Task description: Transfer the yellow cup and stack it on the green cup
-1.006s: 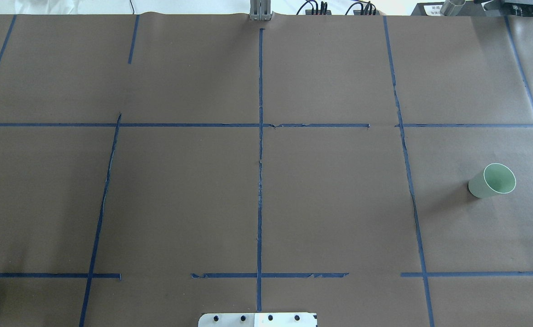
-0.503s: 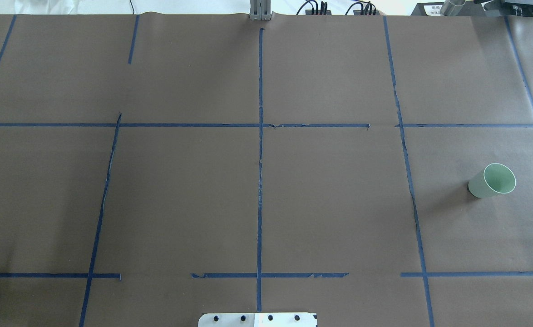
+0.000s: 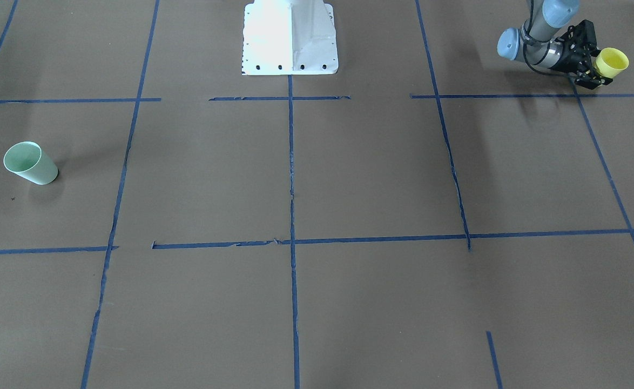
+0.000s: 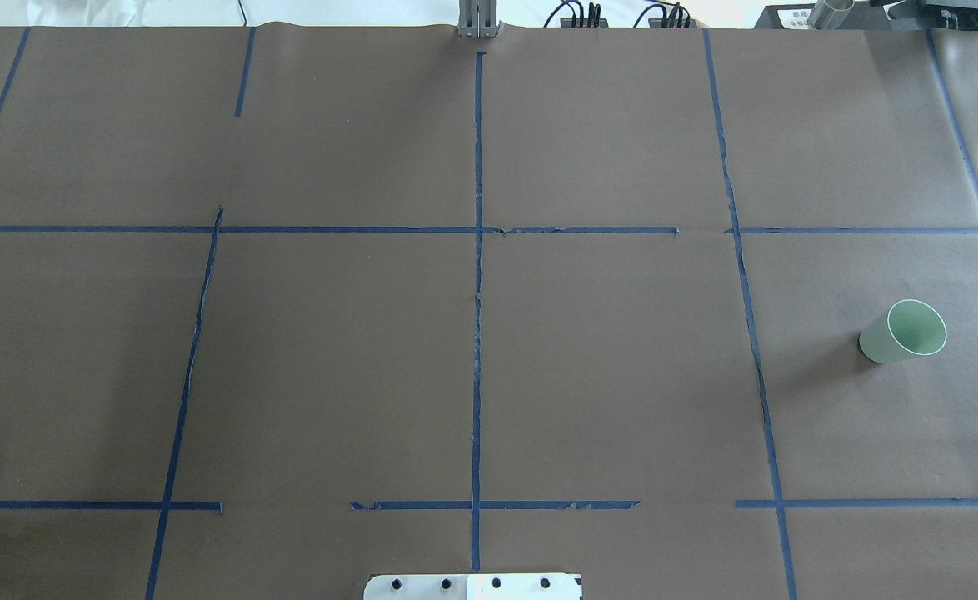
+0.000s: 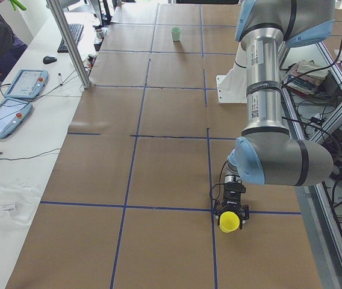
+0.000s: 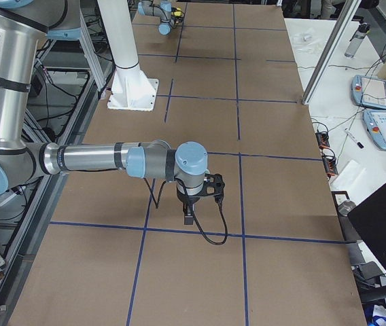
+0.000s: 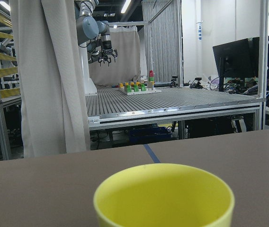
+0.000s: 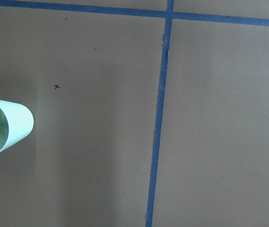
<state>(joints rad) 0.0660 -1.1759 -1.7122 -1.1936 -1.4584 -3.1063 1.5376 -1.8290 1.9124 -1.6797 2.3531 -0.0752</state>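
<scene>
The yellow cup (image 3: 612, 61) is in my left gripper (image 3: 592, 67), which is open around it low over the table's left end, near the robot's side. It also shows in the exterior left view (image 5: 229, 222) and fills the bottom of the left wrist view (image 7: 165, 196). The green cup (image 4: 904, 332) stands upright on the table's right side, far from the yellow one; it also shows in the front view (image 3: 29, 163) and at the left edge of the right wrist view (image 8: 2, 126). My right gripper (image 6: 189, 216) shows only in the exterior right view; it is open.
The brown table cover carries a grid of blue tape lines (image 4: 477, 333). The white robot base (image 3: 290, 38) sits at the near middle edge. A metal post (image 5: 68, 42), tablets (image 5: 5, 117) and a keyboard lie on the operators' side.
In the overhead view the bit of the left arm in the bottom-left corner has slid almost out of the frame. The green cup has not moved.
</scene>
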